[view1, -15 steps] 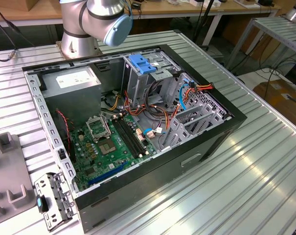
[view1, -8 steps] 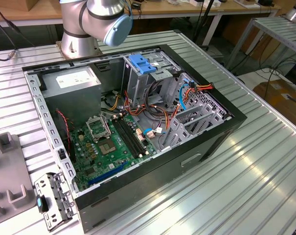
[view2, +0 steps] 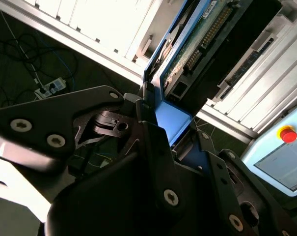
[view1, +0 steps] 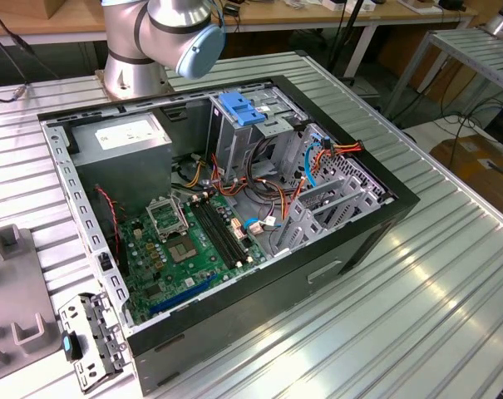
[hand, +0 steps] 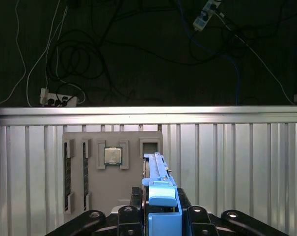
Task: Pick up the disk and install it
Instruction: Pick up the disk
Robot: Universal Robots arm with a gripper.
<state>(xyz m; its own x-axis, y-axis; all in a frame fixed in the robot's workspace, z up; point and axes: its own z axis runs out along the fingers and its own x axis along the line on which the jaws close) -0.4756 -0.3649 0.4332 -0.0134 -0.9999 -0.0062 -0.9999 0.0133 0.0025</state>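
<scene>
In both wrist views my gripper [view2: 164,129] [hand: 160,219] is shut on the disk, gripping the blue tab at its end. The disk [view2: 207,39] stands out from the fingers, showing its green circuit board, a connector row and the dark body inside the bright blue carrier. In the first wrist view the disk [hand: 157,169] appears edge-on, held above the ribbed metal table beside a grey fixture tray [hand: 133,196]. The arm's base [view1: 139,41] stands behind the open computer case [view1: 401,204] in the exterior view.
The case holds a green motherboard [view1: 193,241], a power supply [view1: 122,137], loose cables and a tall metal cage topped by a lighter blue latch [view1: 239,108]. A processor chip [hand: 112,156] sits in the grey tray. A red stop button [view2: 287,133] is nearby. Cables lie on the floor.
</scene>
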